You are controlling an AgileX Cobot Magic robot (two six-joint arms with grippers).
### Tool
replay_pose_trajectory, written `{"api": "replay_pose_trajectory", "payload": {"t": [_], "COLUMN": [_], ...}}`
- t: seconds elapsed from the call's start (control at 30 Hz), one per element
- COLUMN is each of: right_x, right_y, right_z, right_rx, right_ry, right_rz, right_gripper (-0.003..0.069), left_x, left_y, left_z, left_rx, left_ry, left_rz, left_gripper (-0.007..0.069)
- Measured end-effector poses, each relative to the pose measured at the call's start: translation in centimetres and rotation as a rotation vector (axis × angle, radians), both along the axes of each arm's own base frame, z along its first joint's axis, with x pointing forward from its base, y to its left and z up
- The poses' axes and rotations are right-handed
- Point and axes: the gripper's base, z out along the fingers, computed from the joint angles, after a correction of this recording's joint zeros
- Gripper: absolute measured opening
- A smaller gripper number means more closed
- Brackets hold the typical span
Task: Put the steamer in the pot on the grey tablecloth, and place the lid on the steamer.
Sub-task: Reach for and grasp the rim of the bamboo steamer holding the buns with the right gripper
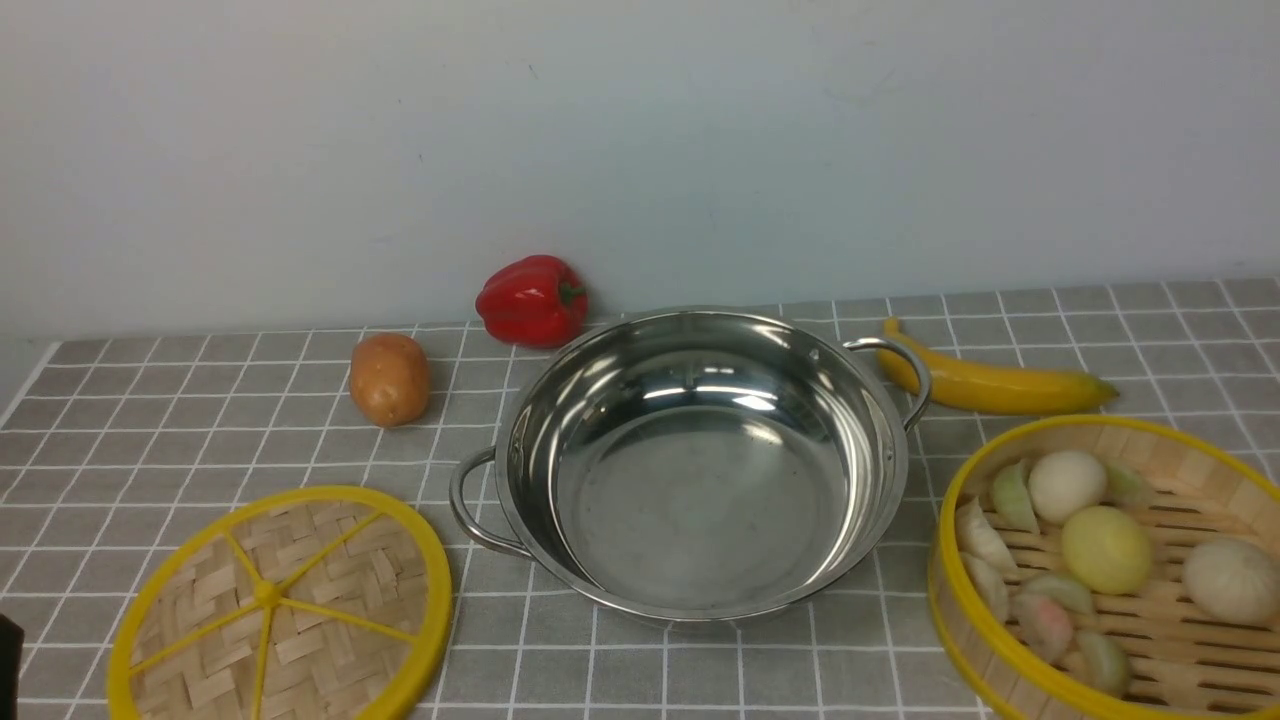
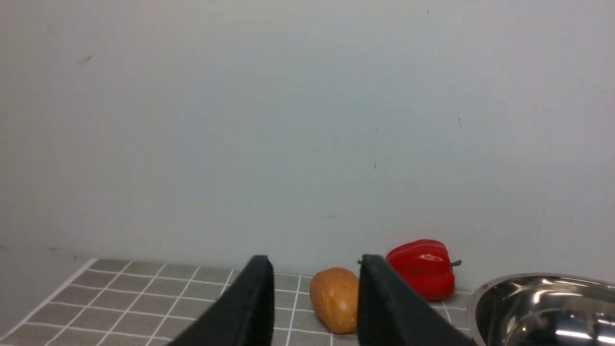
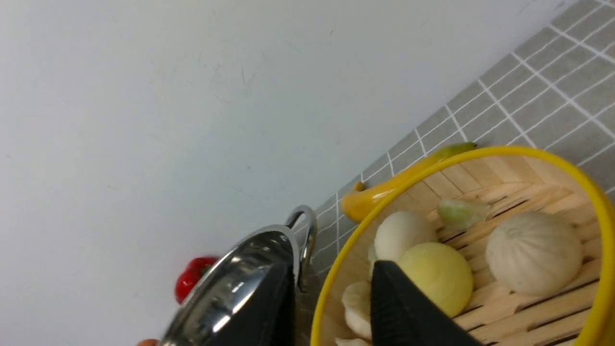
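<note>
On grey tablecloth (image 1: 200,420), found pot (image 1: 700,480) empty between lid (image 1: 280,600) and steamer (image 1: 1180,458), awaiting both. Noted left jaws, right jaws parted, empty.

A plain pale grey-blue wall (image 1: 640,130) is seen rising straight behind the table. It is matte, and soft, even light is spread over it. A few faint scuffs and small dark specks (image 2: 375,166) are marked on it. At the wall's foot, a narrow strip of bare pale tabletop (image 2: 29,283) is left uncovered beside the grey tablecloth (image 2: 144,293).
</note>
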Motion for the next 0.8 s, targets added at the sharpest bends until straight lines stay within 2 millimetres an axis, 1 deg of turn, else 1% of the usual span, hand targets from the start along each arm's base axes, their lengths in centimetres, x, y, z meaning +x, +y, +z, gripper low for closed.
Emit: {"api": "replay_pose_trajectory", "payload": {"t": [0.03, 0.33, 0.43, 0.57, 0.6, 0.67, 0.73, 0.77, 0.8], "right_x": [0.0, 0.0, 0.0, 0.0, 0.0, 0.0, 0.0, 0.0, 0.1], "right_y": [0.0, 0.1, 0.1, 0.2, 0.2, 0.2, 0.0, -0.1, -0.4], "right_z": [0.0, 0.2, 0.2, 0.3, 0.3, 0.4, 0.8, 0.8, 1.2], "right_rx": [0.037, 0.152, 0.181, 0.217, 0.22, 0.284, 0.408, 0.423, 0.543], "right_ry": [0.001, -0.007, -0.006, -0.005, -0.005, -0.011, -0.042, -0.046, -0.076], "right_rz": [0.002, -0.001, 0.0, 0.003, 0.003, 0.002, -0.02, -0.024, -0.053], "right_gripper": [0.0244, 0.0244, 0.0244, 0.0244, 0.0244, 0.0244, 0.0244, 0.0244, 0.0244], "left_x": [0.0, 0.0, -0.1, -0.3, -0.3, -0.5, -0.8, -0.8, -1.1], "left_y": [0.0, 0.0, -0.1, -0.2, -0.2, -0.2, -0.3, -0.3, -0.4], "left_z": [0.0, 0.2, 0.7, 1.7, 1.7, 2.3, 2.9, 3.0, 3.5], "left_rx": [0.003, 0.013, 0.014, 0.021, 0.021, 0.025, 0.029, 0.03, 0.033], "left_ry": [0.0, -0.02, -0.072, -0.191, -0.195, -0.258, -0.334, -0.342, -0.411], "left_rz": [0.0, -0.001, -0.005, -0.015, -0.015, -0.02, -0.027, -0.027, -0.033], "left_gripper": [0.0243, 0.0243, 0.0243, 0.0243, 0.0243, 0.0243, 0.0243, 0.0243, 0.0243]}}
